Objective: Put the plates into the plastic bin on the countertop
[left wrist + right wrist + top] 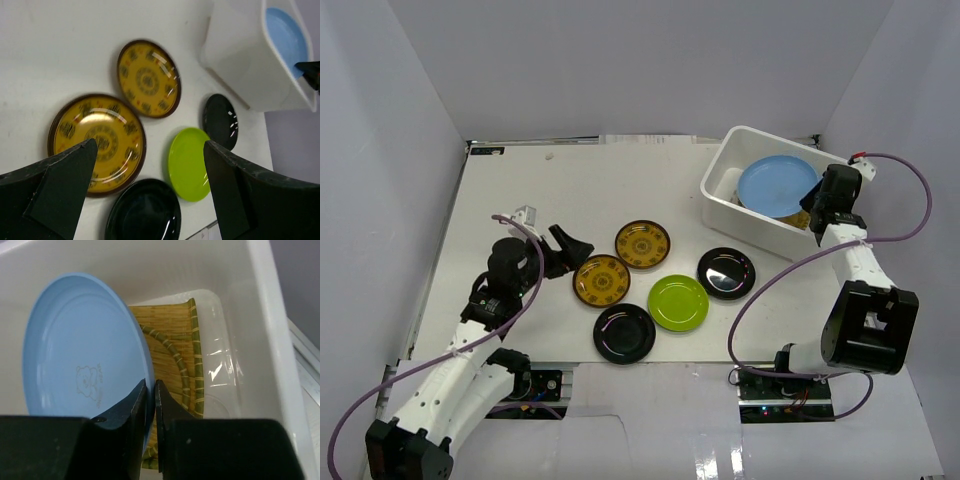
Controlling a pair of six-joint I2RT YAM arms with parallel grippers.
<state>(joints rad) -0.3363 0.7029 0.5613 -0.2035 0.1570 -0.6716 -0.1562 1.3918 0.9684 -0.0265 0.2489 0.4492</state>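
The right gripper [151, 386] pinches the rim of the round light blue plastic plate [80, 355], its jaws narrow on it, holding it tilted inside the white rectangular plastic bin [752, 222] at the far right of the flat white countertop [520, 190]. A yellow woven-look plate lies beneath it. The left gripper [150, 147] hangs spread wide above the nearer of 2 brown-rimmed yellow patterned plates [97, 142]. Beside these, on the countertop, rest a lime green plate [678, 302] and 2 glossy black plates [624, 333].

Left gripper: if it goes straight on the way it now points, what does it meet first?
Probably the nearer brown-rimmed plate, lying on the countertop just ahead of the open left gripper; depth is hard to judge.
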